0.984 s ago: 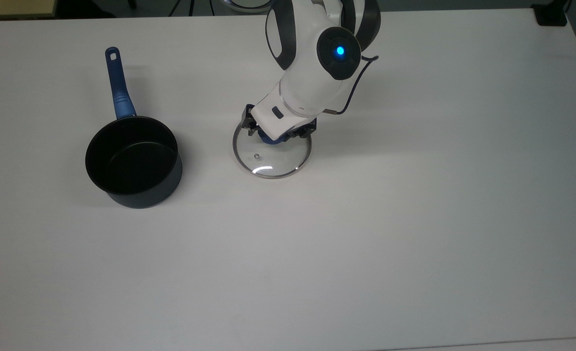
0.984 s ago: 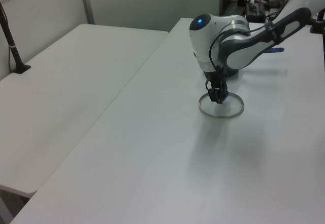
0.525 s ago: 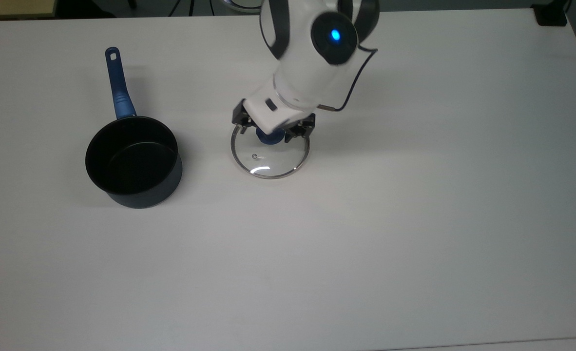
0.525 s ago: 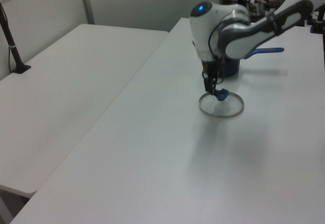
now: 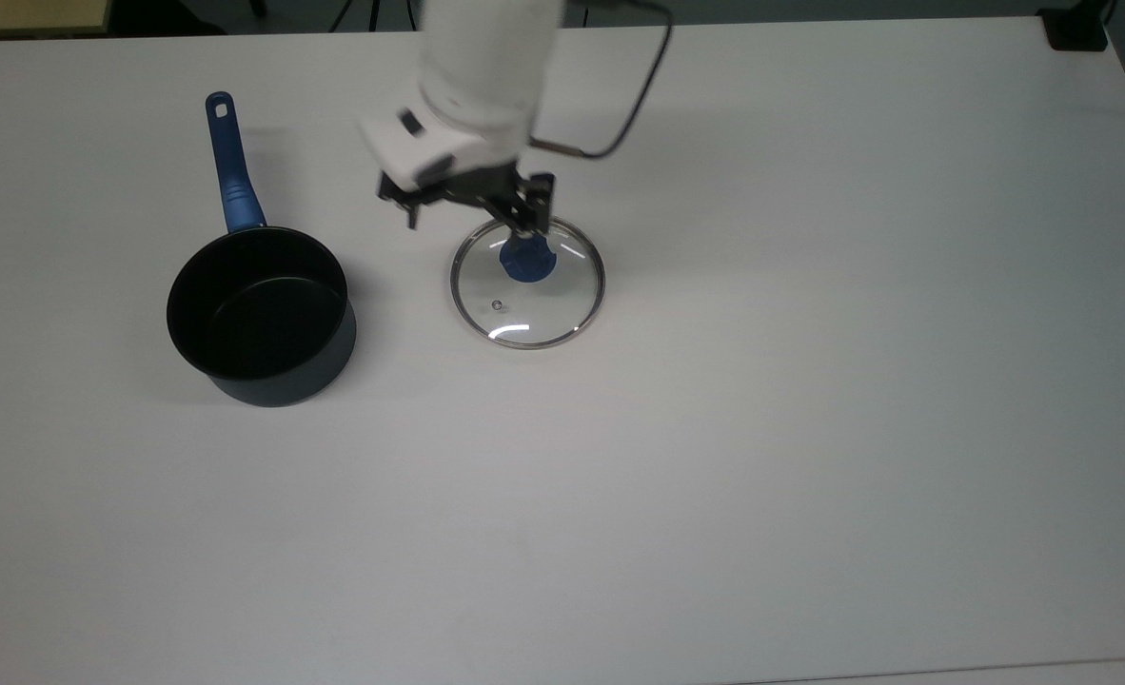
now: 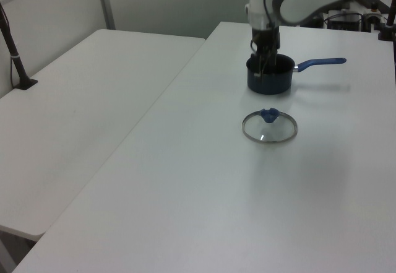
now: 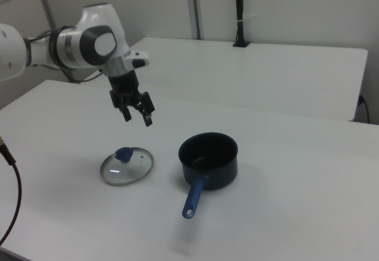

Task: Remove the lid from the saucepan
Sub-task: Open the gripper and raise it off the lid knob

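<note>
The lid (image 5: 527,283) lies flat on the white worktop (image 5: 810,381), knob (image 5: 527,259) up, well clear of the saucepan (image 5: 260,319), which stands open and empty nearer the top view's left edge of the worktop with its handle (image 5: 229,166) pointing toward the far edge. So the task looks done. The claw (image 7: 136,112) hangs in the air above the worktop with its fingers spread apart and nothing between them. What could still go wrong is small. If the arm swings low on its way off, a finger could catch the knob or the metal rim and send the lid skating across the smooth surface, perhaps into the pan. The cable (image 5: 639,86) looping off the wrist could also snag if it drops. The right view shows best how high the claw sits, clear of both things. In the top view it seems to overlap the lid's far rim, which is only the angle. The left view sets the claw in front of the saucepan (image 6: 269,75) and gives the gap between pan and lid (image 6: 269,127) along the worktop's length.
</note>
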Available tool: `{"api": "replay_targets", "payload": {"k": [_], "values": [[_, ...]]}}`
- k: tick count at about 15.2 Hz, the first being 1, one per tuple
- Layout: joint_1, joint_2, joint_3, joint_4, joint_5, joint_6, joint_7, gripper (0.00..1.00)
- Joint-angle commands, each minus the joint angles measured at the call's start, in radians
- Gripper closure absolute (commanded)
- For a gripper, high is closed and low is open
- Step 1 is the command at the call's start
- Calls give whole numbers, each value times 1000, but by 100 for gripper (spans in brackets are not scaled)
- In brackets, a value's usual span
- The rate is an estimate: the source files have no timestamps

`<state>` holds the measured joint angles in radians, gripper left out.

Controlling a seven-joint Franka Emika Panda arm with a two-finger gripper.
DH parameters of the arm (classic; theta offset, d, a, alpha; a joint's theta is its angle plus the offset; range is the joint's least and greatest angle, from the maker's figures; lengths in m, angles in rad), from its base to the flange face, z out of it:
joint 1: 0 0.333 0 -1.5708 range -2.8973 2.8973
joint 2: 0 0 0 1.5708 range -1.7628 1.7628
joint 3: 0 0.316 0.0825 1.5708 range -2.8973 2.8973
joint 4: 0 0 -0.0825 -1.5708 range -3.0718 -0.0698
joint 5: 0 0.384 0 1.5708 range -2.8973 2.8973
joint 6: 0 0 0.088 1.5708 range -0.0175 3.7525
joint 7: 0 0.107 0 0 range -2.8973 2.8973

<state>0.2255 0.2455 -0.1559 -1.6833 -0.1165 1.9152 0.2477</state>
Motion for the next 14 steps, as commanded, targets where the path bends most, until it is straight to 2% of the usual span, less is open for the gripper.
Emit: {"api": "replay_targets", "payload": {"k": [1,3,6,7,11,14], "values": [[-72,-138,13,-26,61,-64,-111,0],[-126,-175,16,-26,99,-94,-157,0],[-224,-178,111,-26,113,-120,-180,0],[-241,-184,124,-24,126,-134,-177,0],[-252,-189,122,17,136,-226,-176,0],[-255,-189,112,19,135,-220,-189,0]]}}
